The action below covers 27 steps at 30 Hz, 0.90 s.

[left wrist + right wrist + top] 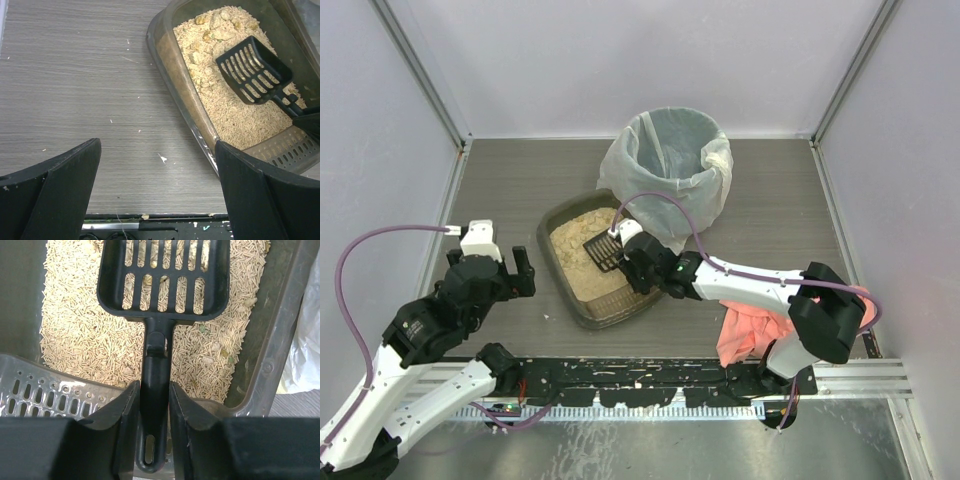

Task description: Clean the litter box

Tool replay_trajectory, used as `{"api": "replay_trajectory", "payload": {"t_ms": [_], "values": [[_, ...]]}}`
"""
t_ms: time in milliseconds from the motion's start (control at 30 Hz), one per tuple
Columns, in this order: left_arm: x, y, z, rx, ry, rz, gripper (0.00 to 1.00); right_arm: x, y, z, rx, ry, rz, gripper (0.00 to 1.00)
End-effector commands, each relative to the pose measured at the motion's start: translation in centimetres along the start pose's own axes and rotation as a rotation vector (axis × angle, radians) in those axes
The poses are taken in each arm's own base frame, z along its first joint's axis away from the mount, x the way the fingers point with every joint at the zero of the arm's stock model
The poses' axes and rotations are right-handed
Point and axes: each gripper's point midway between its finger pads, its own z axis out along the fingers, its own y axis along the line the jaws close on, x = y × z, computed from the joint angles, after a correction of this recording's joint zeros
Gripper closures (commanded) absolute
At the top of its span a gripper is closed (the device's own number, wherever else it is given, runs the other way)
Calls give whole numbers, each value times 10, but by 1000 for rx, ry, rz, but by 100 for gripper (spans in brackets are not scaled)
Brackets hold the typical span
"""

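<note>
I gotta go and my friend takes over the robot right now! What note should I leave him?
Left pincer: open, empty, over the table left of the litter box.
Right pincer: shut on the scoop handle, its head over the litter, looking empty.
Done: scoop picked up.
Left: clumps lie at the box's far end; scoop them into the bagged bin behind the box.
</note>
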Motion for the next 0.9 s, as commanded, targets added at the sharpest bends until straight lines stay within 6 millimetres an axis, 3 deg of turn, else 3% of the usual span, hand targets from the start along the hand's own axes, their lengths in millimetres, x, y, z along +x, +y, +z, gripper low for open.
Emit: {"api": "replay_trajectory", "payload": {"t_ms": [0, 233, 567, 867], "values": [[-18, -20, 0, 105, -72, -6, 2, -20, 7, -4, -36, -71, 0, 77], [-50, -61, -6, 305, -167, 79, 2, -45, 4, -26, -39, -107, -59, 88], [-60, -140, 17, 570, -146, 171, 0, -60, 8, -61, -178, -63, -55, 97], [-47, -192, 35, 753, -80, 209, 30, -72, 7, -90, -250, -80, -6, 98]]}}
